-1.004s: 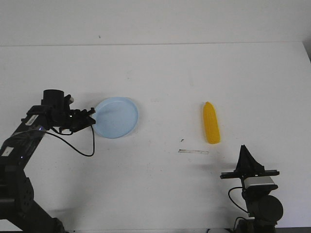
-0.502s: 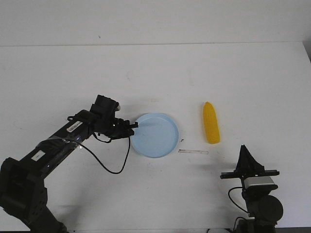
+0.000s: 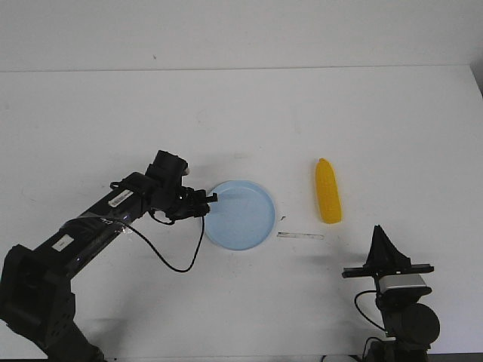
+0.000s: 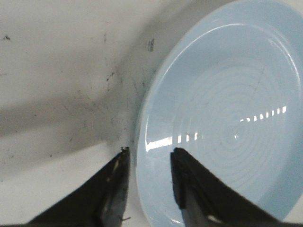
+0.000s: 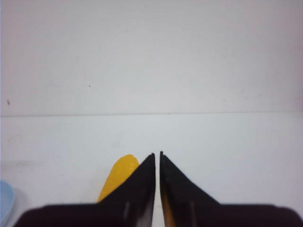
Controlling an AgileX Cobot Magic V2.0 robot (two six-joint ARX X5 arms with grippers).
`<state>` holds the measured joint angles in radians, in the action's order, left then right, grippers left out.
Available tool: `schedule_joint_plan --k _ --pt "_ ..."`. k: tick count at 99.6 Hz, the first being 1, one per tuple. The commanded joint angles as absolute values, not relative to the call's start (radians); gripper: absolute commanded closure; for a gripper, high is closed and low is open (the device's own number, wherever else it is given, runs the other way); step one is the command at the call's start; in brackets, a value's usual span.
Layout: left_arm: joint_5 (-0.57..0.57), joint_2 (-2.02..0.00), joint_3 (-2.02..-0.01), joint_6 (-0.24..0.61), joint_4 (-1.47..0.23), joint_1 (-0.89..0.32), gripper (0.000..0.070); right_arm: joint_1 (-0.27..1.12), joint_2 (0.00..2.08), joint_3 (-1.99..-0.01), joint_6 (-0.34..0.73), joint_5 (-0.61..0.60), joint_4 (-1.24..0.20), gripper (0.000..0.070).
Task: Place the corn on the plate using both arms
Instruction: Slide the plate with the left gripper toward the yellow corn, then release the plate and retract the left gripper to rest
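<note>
Left pincer opens at plate rim; corn right.

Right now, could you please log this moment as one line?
left gripper: opening at plate rim | right gripper: shut, empty, parked | corn: on table, right of plate, untouched

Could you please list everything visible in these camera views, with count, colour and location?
plate: one, pale blue, table centre, its left rim between the left end effector's fingers.
corn: one, bright yellow, lying on the table right of the plate, apart from it.
thin strip: one, grey, on the table between plate and corn, nearer the robot.
table: one, white.
left end effector: one, black, opening at the plate's rim.
right end effector: one, black, shut, near edge, right.
</note>
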<state>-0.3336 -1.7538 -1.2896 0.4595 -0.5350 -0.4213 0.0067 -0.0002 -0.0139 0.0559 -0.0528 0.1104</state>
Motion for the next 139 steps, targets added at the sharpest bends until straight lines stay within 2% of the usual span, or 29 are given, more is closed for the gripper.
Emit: schedule_joint_plan --k 1,19,35,47,54,69,84,93,118,139 --pt "-0.332 -1.770 -1.300 0.460 -0.541 -0.425 0.0401 0.008 0.001 -0.013 0.051 -0.052 0.123 0.0685" --pt "-0.332 -1.720 -1.300 0.424 -0.522 -0.410 0.0404 0.008 0.001 -0.013 0.051 -0.052 0.123 0.0685" --pt "-0.327 -1.652 -1.299 0.373 -0.466 -0.371 0.0434 0.008 0.001 -0.013 0.051 -0.052 0.123 0.0685" --pt "-0.264 -1.583 -1.260 0.324 -0.373 -0.340 0.0626 0.008 0.001 -0.013 0.051 -0.052 0.123 0.0685" --pt "-0.220 -1.530 -1.205 0.291 -0.287 -0.324 0.0698 0.008 0.001 -0.013 0.051 -0.052 0.123 0.0685" --pt "-0.149 -1.396 -1.034 0.189 -0.044 -0.281 0.0700 0.008 0.001 -0.013 0.051 -0.052 0.123 0.0685" --pt "-0.146 -1.242 -0.839 0.064 0.197 -0.214 0.0700 0.008 0.001 -0.013 0.051 -0.052 0.123 0.0685" --pt "-0.146 -1.142 -0.738 0.026 0.281 -0.164 0.0700 0.008 0.001 -0.013 0.051 -0.052 0.123 0.0685" --pt "-0.146 -0.831 -0.514 0.018 0.315 -0.033 0.0699 0.008 0.001 -0.013 0.051 -0.052 0.123 0.0685" --pt "-0.146 -0.549 -0.396 0.018 0.260 -0.004 0.0699 0.008 0.001 -0.013 0.051 -0.052 0.123 0.0685"
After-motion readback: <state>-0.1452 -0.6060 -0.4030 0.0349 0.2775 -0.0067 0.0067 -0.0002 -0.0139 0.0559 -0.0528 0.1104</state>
